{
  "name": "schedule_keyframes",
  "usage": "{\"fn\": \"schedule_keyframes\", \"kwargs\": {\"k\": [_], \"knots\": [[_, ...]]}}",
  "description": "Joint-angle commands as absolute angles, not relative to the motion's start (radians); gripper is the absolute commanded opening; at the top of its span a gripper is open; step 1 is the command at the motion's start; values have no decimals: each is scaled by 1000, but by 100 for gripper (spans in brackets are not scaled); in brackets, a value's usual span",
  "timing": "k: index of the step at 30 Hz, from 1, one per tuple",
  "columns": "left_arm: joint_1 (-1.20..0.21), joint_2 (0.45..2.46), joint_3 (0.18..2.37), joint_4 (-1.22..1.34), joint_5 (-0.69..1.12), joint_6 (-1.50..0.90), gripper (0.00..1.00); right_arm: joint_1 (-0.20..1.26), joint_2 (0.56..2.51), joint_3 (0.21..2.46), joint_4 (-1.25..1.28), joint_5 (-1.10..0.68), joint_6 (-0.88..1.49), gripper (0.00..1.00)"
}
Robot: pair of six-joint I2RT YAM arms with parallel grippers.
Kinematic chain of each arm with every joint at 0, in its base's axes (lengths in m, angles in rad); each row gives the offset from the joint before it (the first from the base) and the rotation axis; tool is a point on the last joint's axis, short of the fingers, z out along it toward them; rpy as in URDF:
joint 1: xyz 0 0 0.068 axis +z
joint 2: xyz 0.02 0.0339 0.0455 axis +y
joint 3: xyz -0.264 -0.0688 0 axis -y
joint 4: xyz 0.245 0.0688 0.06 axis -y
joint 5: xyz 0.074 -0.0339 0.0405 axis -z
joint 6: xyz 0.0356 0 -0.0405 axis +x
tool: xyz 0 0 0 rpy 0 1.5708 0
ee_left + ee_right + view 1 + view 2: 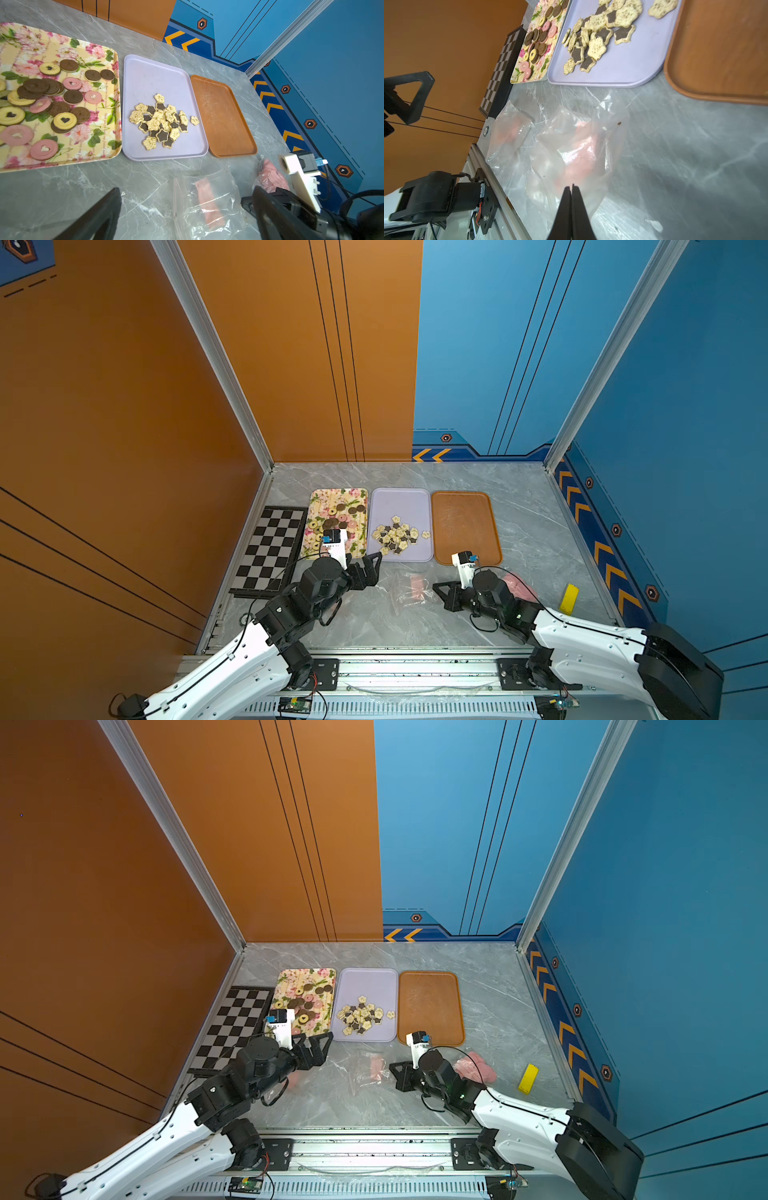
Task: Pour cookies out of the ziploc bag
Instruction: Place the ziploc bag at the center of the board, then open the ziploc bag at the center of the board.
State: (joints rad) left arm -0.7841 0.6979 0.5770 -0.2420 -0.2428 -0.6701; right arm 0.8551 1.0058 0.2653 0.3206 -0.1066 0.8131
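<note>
Your left gripper point(365, 566) gapes idle; your right gripper point(570, 187), jaws nearly together, meets the ziploc bag point(405, 593) near the brown tray point(465, 526), probably bare for the pink cookies point(207, 199) in another bag.

Orange wall point(124, 406), blue wall point(673, 364), grey marble tabletop point(415, 477).

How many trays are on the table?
3. The floral tray sits by the chessboard, the lilac tray in the middle, the brown tray beyond it. None looks hidden.
</note>
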Motion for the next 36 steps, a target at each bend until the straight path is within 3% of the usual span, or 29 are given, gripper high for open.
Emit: {"fn": "schedule_keyframes", "kwargs": {"k": [1,2,4,6,10,14,17,23,27,31,36], "knots": [[-816,768,639,-266,-247,-633,98,820,925,275,194,-48,758,33],[-830,790,655,-265,-250,-622,98,810,898,287,135,-57,749,52],[-858,831,687,-265,-247,-600,98,802,830,332,-27,-43,719,73],[-883,878,721,-266,-228,-587,98,806,758,372,-190,-4,698,80],[-951,1010,799,-263,-182,-563,98,806,615,442,-528,155,751,81],[-996,1104,825,-218,-115,-596,98,813,620,507,-812,292,792,79],[-1016,1117,769,-109,-54,-663,98,894,677,500,-836,343,864,70],[-1142,1079,657,-90,-150,-761,98,1161,867,543,-1021,626,1117,72],[-1192,1068,618,-70,-193,-783,98,1197,991,557,-1051,659,1182,71],[-1205,1056,609,-63,-196,-789,98,1194,1070,572,-1026,663,1161,55],[-1217,1016,593,-64,-216,-794,98,1211,1122,584,-934,598,1116,57]]}}
